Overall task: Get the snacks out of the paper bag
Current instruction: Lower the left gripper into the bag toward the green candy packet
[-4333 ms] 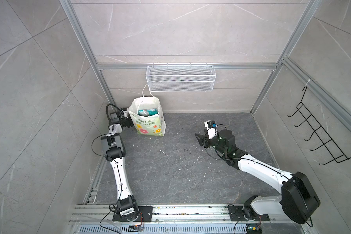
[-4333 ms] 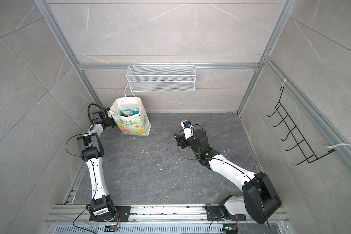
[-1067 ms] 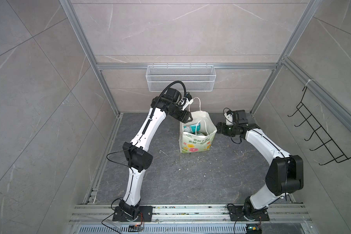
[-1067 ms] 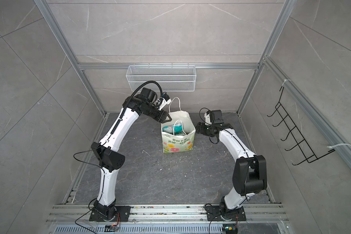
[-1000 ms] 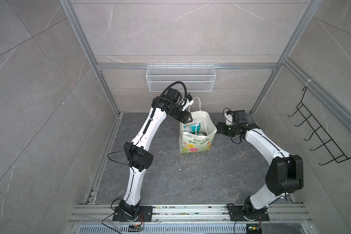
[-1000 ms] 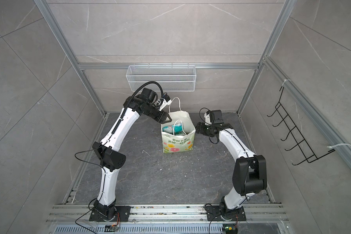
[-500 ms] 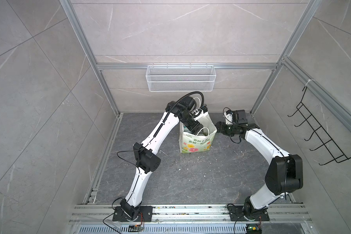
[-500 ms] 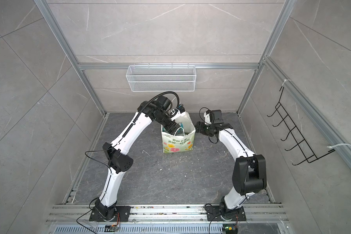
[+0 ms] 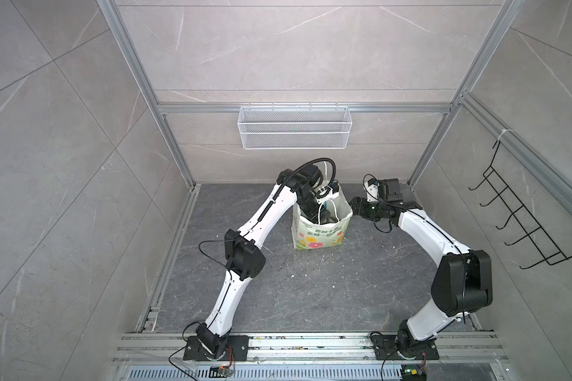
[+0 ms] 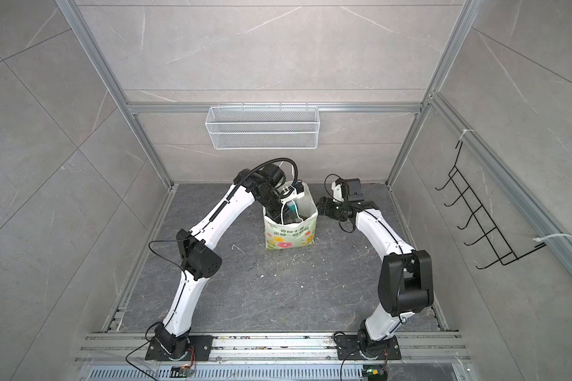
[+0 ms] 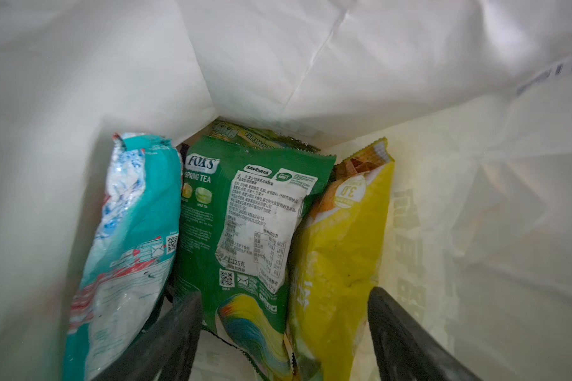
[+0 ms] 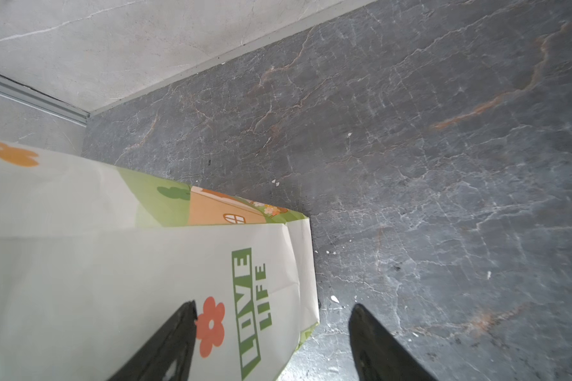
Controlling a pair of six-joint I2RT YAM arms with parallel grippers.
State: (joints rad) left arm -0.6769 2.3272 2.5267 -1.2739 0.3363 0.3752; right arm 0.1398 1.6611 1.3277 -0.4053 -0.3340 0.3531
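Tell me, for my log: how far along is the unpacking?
Done: nothing; no packet on the dark stone floor. In hand: the open left gripper is inside the white flower-print paper bag, over the green packet; the open right gripper is beside it. Left: at least that, the teal packet, the yellow packet.

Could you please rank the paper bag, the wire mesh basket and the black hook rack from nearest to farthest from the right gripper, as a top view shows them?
Measured from the right gripper in a top view:
1. paper bag: just beside the gripper, standing on the floor.
2. wire mesh basket: up on the back wall.
3. black hook rack: out on the right-hand side wall, farthest.
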